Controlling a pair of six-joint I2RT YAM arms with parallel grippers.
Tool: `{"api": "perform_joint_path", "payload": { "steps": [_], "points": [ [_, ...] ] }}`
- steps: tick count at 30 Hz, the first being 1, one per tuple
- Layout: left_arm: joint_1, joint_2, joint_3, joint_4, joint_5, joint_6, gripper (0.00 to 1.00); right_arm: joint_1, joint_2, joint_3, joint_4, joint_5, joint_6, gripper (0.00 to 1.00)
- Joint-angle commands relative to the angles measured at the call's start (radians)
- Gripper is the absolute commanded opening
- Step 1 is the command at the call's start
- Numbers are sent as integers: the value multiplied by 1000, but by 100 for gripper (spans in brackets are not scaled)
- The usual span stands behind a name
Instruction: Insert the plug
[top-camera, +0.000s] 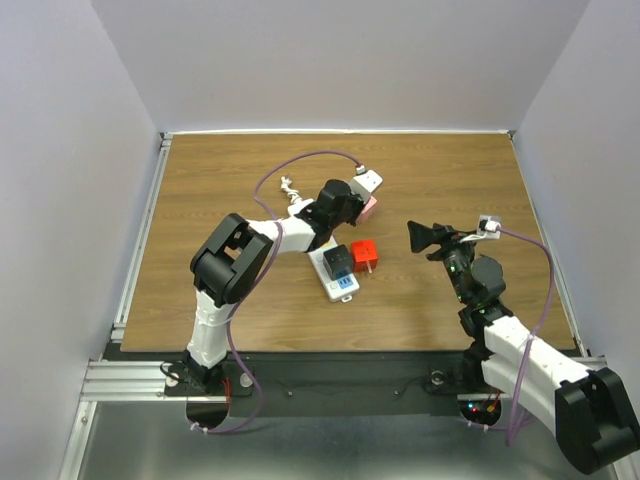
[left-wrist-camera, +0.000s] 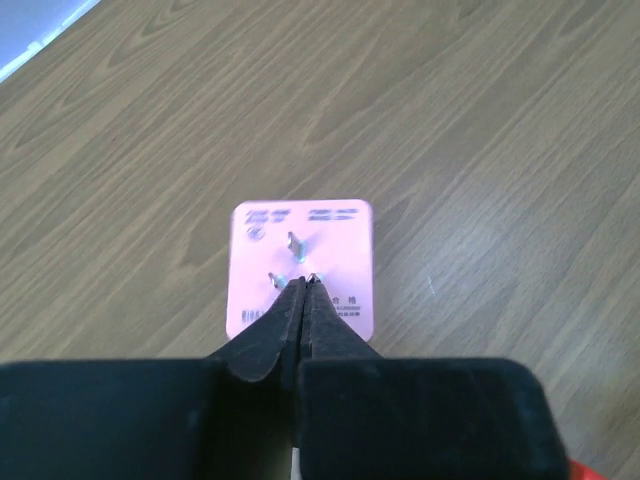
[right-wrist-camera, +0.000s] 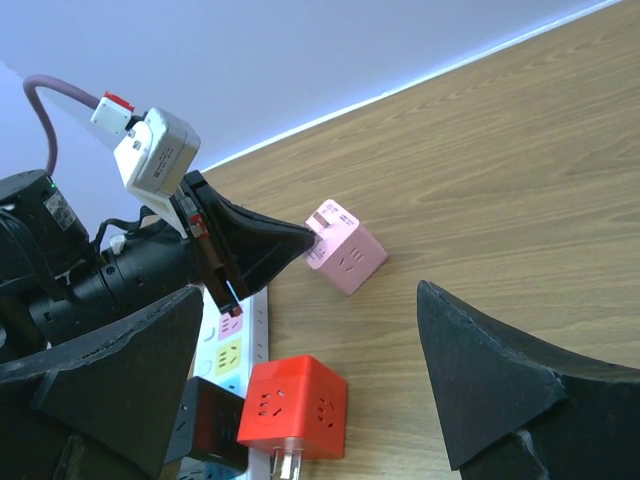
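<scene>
Wood-grain table (top-camera: 450, 170) across the whole scene, with pale walls (top-camera: 330, 60) on three sides. On the left, reaching in over the middle of the board: left gripper (left-wrist-camera: 303, 285), pointing more sideways than down, fingers (left-wrist-camera: 265, 345) pressed together with hardly a seam. Tips right at the metal prongs (left-wrist-camera: 293, 240) of the pink cube plug (left-wrist-camera: 330, 240); a prong pinched between them or not, cannot tell. On the right, held above bare wood, well apart from the cubes: right gripper (top-camera: 428, 238), fingers spread wide, nothing between. Near the table's middle, lying slantwise: white power strip (top-camera: 343, 288), with a black cube (top-camera: 337, 260) seated on it. Just beside that black cube, on its right: red cube (top-camera: 364, 255), resting on the wood. Beyond, toward the far edge: the pink cube plug, held up off the table, prongs toward the left gripper, apart from the strip, not inserted.
</scene>
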Motion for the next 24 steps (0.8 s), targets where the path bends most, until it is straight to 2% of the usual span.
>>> {"api": "perform_joint_path", "payload": {
  "steps": [1,11,20,24],
  "points": [
    [-2,-1,45,14,6,1,5,-4,-13,-7,1,-9,-26,92],
    [2,-17,37,21,21,-34,0,-3,3,3,-11,-12,-41,92],
    [21,-203,-183,260,31,-195,0,-4,63,24,-10,-40,-72,92],
    [24,-272,-230,299,70,-218,0,-4,74,20,13,-86,-92,94]
  ]
}}
